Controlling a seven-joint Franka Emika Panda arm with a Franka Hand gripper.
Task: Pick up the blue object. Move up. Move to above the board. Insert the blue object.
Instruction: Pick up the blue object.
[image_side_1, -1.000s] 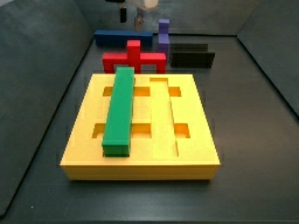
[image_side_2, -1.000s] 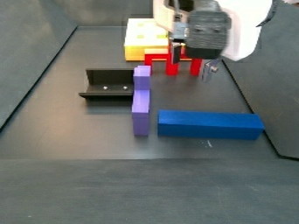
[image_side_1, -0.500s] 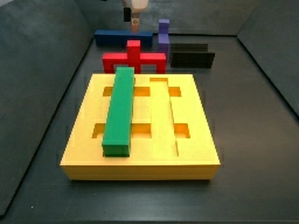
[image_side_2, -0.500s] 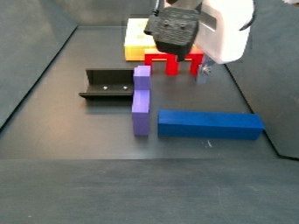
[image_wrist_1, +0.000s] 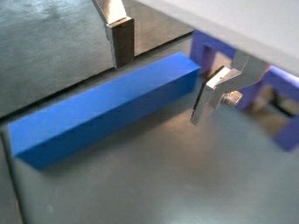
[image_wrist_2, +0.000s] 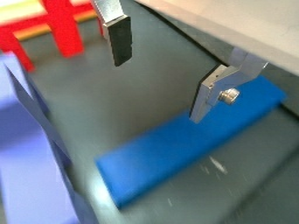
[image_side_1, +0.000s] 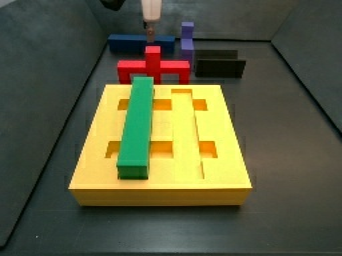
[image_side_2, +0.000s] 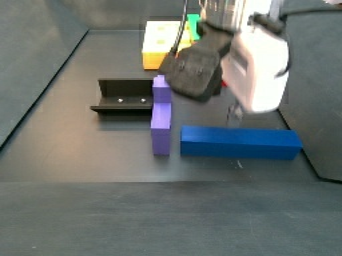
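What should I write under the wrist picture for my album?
Open pincer hovers over the blue object, one finger on each side, not yet gripping it.

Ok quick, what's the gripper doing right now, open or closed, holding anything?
Gripper: open and empty, hovering over the blue bar, fingers apart and not touching it.

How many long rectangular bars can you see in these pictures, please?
2. The green bar lies in the grooved yellow board; the royal-blue bar lies on the floor below the open pincer; the purple piece beside it is stepped, not a bar. Others may be hidden.
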